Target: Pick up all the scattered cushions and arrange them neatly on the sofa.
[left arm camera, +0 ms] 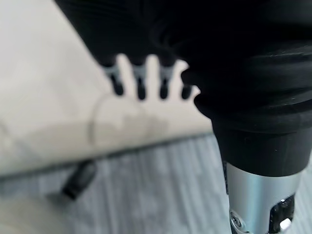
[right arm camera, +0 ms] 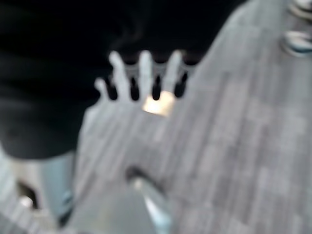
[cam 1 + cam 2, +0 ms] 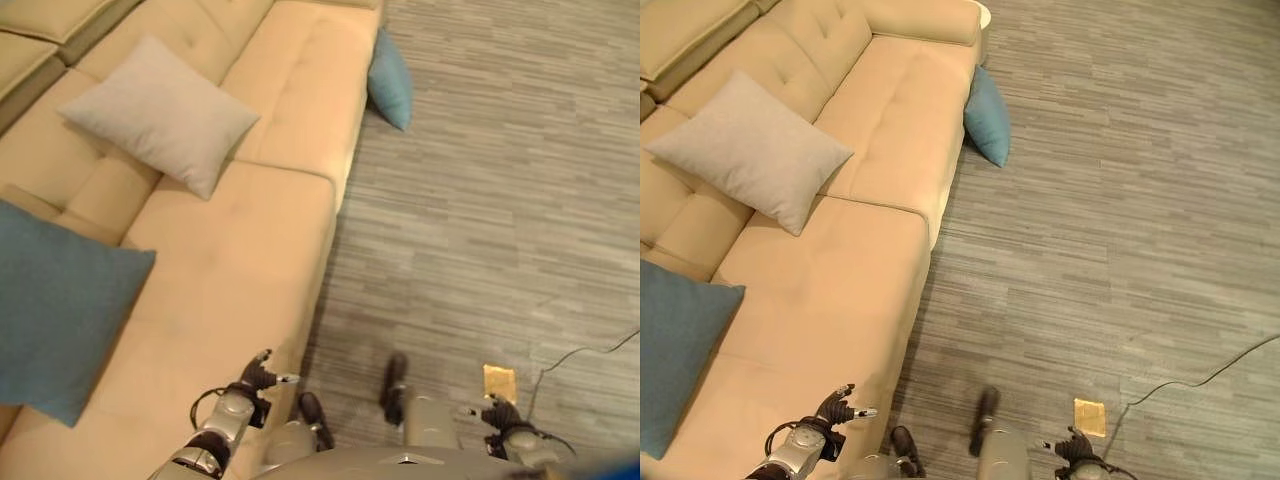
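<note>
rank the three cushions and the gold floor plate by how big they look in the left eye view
1. Blue cushion on the sofa, partly cut off by the edge, and nearest the camera, so its lead is unsure.
2. Grey cushion.
3. Blue cushion on the floor, farthest away and seen nearly edge-on.
4. Gold floor plate.
</note>
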Controlling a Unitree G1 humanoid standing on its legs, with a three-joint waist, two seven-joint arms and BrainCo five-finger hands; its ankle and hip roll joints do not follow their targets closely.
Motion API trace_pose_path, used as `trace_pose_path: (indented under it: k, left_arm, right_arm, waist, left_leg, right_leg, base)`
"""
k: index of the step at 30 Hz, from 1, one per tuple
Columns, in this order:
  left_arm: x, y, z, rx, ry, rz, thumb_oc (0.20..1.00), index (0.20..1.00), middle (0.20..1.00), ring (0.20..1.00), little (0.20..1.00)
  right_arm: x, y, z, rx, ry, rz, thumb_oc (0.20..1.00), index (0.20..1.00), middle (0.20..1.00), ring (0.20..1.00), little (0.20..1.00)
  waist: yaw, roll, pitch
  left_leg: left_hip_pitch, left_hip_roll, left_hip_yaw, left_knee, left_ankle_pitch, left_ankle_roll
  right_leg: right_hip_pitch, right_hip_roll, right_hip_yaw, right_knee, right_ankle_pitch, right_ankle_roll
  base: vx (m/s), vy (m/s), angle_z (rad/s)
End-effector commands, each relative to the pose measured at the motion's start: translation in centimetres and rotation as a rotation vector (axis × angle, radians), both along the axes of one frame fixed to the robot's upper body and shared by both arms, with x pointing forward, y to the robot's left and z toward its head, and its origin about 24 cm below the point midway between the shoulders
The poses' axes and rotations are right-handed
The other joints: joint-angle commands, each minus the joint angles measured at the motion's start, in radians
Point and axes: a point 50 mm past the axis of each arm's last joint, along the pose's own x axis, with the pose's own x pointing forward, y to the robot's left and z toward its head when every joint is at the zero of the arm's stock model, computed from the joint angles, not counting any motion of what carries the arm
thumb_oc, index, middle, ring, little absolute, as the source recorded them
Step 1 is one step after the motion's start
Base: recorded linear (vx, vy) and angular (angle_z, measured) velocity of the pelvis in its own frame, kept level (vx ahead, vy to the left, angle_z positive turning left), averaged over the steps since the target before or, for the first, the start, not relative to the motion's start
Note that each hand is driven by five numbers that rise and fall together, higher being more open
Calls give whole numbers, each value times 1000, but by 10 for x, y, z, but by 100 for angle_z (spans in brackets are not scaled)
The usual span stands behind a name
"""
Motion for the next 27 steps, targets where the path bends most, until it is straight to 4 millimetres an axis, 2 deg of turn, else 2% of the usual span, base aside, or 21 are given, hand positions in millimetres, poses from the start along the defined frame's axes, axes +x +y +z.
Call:
trace_pose_path:
  k: [1, 3, 6, 7, 8, 9, 10, 11, 12, 13, 14, 16, 19, 20, 24, 25, 27]
  left_arm:
    - [-15, 9, -5, 21, 41, 45, 1000, 1000, 1000, 1000, 1000]
    - [-18, 8, -7, 16, 50, 49, 1000, 1000, 1000, 1000, 1000]
    - [-20, 3, -9, -6, 53, 60, 1000, 1000, 1000, 1000, 1000]
    - [-20, 3, -9, -6, 53, 60, 1000, 1000, 1000, 1000, 1000]
    - [-18, -7, -10, -30, 53, 35, 1000, 1000, 1000, 1000, 1000]
    - [-19, -12, -11, -44, 55, 28, 1000, 1000, 1000, 1000, 1000]
    - [-19, -15, -11, -50, 54, 27, 1000, 1000, 1000, 1000, 1000]
    - [-19, -15, -11, -50, 54, 26, 1000, 1000, 1000, 1000, 1000]
    - [-17, -17, -11, -56, 49, 21, 1000, 1000, 1000, 1000, 1000]
    - [-17, -18, -11, -60, 48, 21, 1000, 1000, 1000, 1000, 1000]
    - [-18, -18, -11, -57, 52, 26, 1000, 1000, 1000, 1000, 1000]
    - [-20, -15, -12, -49, 54, 50, 1000, 1000, 1000, 1000, 1000]
    - [-20, -13, -12, -43, 60, 54, 1000, 1000, 1000, 1000, 1000]
    - [-27, -10, -14, -37, 81, 64, 1000, 1000, 1000, 1000, 1000]
    - [-33, -8, -16, -33, 96, 72, 1000, 1000, 1000, 1000, 1000]
    - [-32, -7, -15, -36, 90, 73, 1000, 1000, 1000, 1000, 1000]
    - [-25, -7, -12, -34, 67, 65, 1000, 1000, 1000, 1000, 1000]
  right_arm:
    - [0, -16, 5, -59, 12, 33, 1000, 1000, 1000, 1000, 1000]
    - [1, -14, 4, -56, 12, 37, 1000, 1000, 1000, 1000, 1000]
    - [-1, -14, 4, -52, 10, 34, 1000, 1000, 1000, 1000, 1000]
    - [-1, -14, 4, -52, 10, 34, 1000, 1000, 1000, 1000, 1000]
    - [-4, -17, 5, -52, -2, 8, 1000, 1000, 1000, 1000, 1000]
    - [-9, -19, 5, -54, 5, -7, 1000, 1000, 1000, 1000, 1000]
    - [-9, -20, 5, -55, 2, -13, 1000, 1000, 1000, 1000, 1000]
    - [-9, -20, 5, -55, 2, -14, 1000, 1000, 1000, 1000, 1000]
    - [-7, -20, 5, -58, -3, -15, 1000, 1000, 1000, 1000, 1000]
    - [-7, -21, 6, -61, -4, -9, 1000, 1000, 1000, 1000, 1000]
    - [-8, -21, 6, -67, 1, -3, 1000, 1000, 1000, 1000, 1000]
    - [-5, -20, 6, -73, -2, 7, 1000, 1000, 1000, 1000, 1000]
    - [-4, -20, 6, -72, -4, 9, 1000, 1000, 1000, 1000, 1000]
    - [-4, -19, 6, -72, -1, 24, 1000, 1000, 1000, 1000, 1000]
    - [0, -18, 6, -70, -5, 47, 1000, 1000, 1000, 1000, 1000]
    - [7, -18, 8, -67, -24, 62, 1000, 1000, 1000, 1000, 1000]
    - [15, -18, 10, -63, -39, 77, 1000, 1000, 1000, 1000, 1000]
  waist:
    - [54, -36, -39]
    - [59, -42, -49]
    - [48, -39, -47]
    - [48, -38, -47]
    - [22, -37, -38]
    - [17, -39, -34]
    - [20, -39, -27]
    - [18, -37, -27]
    - [23, -39, -22]
    - [30, -52, -20]
    - [39, -54, -19]
    - [68, -47, -12]
    - [75, -44, -13]
    - [77, -41, -27]
    - [92, -44, -44]
    - [105, -47, -49]
    - [91, -47, -35]
  left_leg:
    - [-15, 26, -46, 30, 5, -84]
    - [-11, 40, -21, 51, 6, -96]
    - [-16, 78, -20, 108, 5, -120]
    - [-16, 79, -20, 108, 5, -120]
    - [-47, 146, -10, 229, -11, -141]
    - [-72, 176, -25, 318, 10, -158]
    - [-96, 177, -60, 357, 24, -163]
    - [-99, 179, -63, 362, 23, -164]
    - [-124, 162, -97, 370, 26, -161]
    - [-168, 127, -101, 332, 29, -133]
    - [-188, 117, -106, 304, 37, -130]
    - [-238, 92, -150, 207, 104, -148]
    - [-234, 89, -142, 149, 127, -153]
    - [-214, 72, -144, 129, 116, -139]
    - [-186, 41, -134, 112, 93, -115]
    - [-163, 19, -112, 105, 64, -88]
    - [-131, -6, -108, 107, 30, -56]
  right_leg:
    - [88, 67, 26, -111, 16, -13]
    - [112, 92, 37, -170, 12, -20]
    - [136, 143, 81, -222, -4, -40]
    - [136, 143, 81, -223, -4, -40]
    - [166, 183, 101, -261, -25, -71]
    - [195, 205, 113, -291, -37, -89]
    - [206, 214, 124, -299, -41, -97]
    - [207, 216, 122, -300, -41, -98]
    - [216, 219, 128, -311, -42, -103]
    - [219, 214, 130, -324, -27, -108]
    - [230, 220, 138, -332, -30, -105]
    - [253, 247, 164, -344, -38, -95]
    - [274, 260, 178, -350, -51, -91]
    - [297, 268, 195, -344, -76, -89]
    - [311, 244, 202, -283, -110, -75]
    - [279, 211, 201, -175, -100, -49]
    - [189, 173, 221, -10, -40, -11]
  base:
    - [-48, -206, -67]
    - [25, -232, -136]
    - [36, -245, -47]
    - [9, -313, -42]
    - [55, -387, -11]
    - [76, -423, 20]
    - [67, -182, 18]
    - [46, -76, -28]
    - [45, -81, -42]
    - [122, -100, -23]
    - [210, -58, 4]
    - [219, -4, -6]
    - [239, 31, -79]
    - [317, 97, -23]
    - [295, 128, -37]
    - [224, 152, -65]
    - [234, 166, -65]
